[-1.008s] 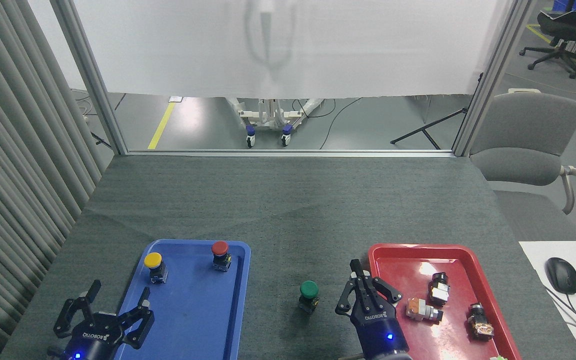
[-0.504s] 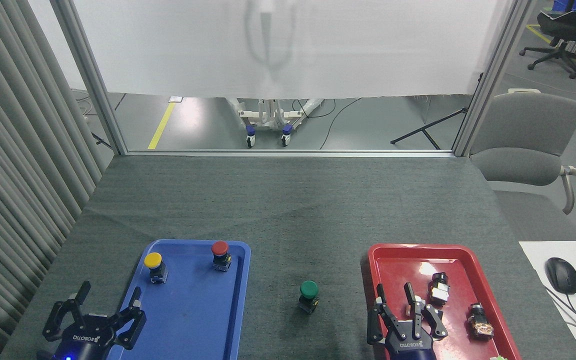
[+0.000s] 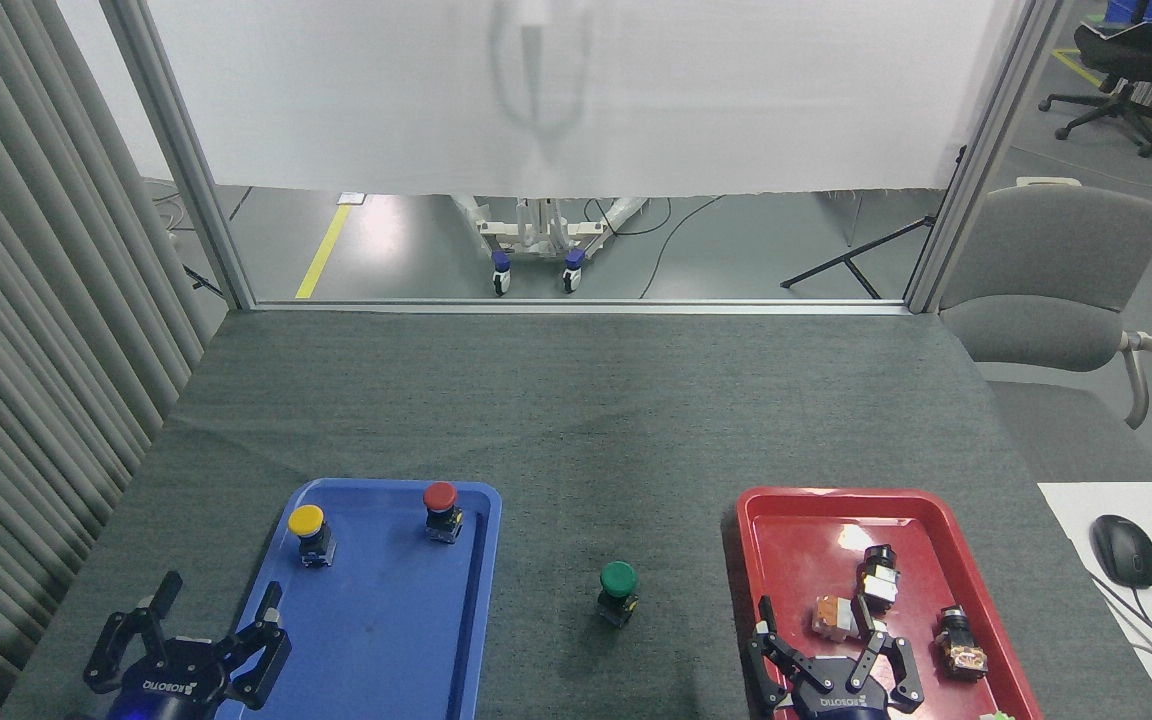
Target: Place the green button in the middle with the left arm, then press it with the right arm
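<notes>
1. Head view looked forward and down on a dark grey felt-covered table.
2. The green button stood upright on the bare felt in the middle, between a blue tray and a red tray, touching neither.
3. The left gripper sat low at the bottom left, over the near left edge of the blue tray, its fingers spread apart and holding nothing.
4. The right gripper sat at the bottom edge over the near part of the red tray, fingers likewise spread and empty, well apart from the green button.
5. A yellow-capped button and a red-capped button stood upright at the far end of the blue tray.
6. Three small switch parts lay in the red tray.
7. A computer mouse rested on a white surface at the right.
</notes>
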Tool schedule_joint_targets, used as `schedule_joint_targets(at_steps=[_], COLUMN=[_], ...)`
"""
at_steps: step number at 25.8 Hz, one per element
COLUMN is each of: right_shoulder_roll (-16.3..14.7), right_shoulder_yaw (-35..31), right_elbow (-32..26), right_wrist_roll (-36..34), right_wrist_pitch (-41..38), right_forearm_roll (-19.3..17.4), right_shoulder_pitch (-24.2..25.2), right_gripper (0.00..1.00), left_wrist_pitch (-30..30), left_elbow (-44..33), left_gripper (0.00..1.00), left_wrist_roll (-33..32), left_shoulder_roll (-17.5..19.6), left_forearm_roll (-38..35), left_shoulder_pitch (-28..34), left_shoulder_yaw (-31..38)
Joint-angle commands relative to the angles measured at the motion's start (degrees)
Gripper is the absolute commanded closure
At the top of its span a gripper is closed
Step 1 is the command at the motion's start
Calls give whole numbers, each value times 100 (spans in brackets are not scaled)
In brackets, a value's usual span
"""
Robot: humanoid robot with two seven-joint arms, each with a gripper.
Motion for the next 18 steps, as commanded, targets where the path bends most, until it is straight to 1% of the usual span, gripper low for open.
schedule_joint_targets(at_steps=[1,13,18], right_shoulder_roll=[-32,-234,-251], right_shoulder_yaw=[1,-8,-8], right_elbow=[-64,-99,-99], right_wrist_roll=[35,70,70], right_wrist_pitch=[7,16,16], right_forearm_roll=[-1,-1,-1], right_shoulder_pitch=[11,-112,-112], right_gripper=[0,0,0], left_wrist_pitch=[-24,-15,-50], left_elbow=[-18,-9,-9], left_gripper=[0,0,0], left_wrist_roll=[-5,-13,-13], left_shoulder_roll=[-36,-28,-19], left_forearm_roll=[12,21,29], left_shoulder_pitch=[18,18,27], left_shoulder_yaw=[2,2,2])
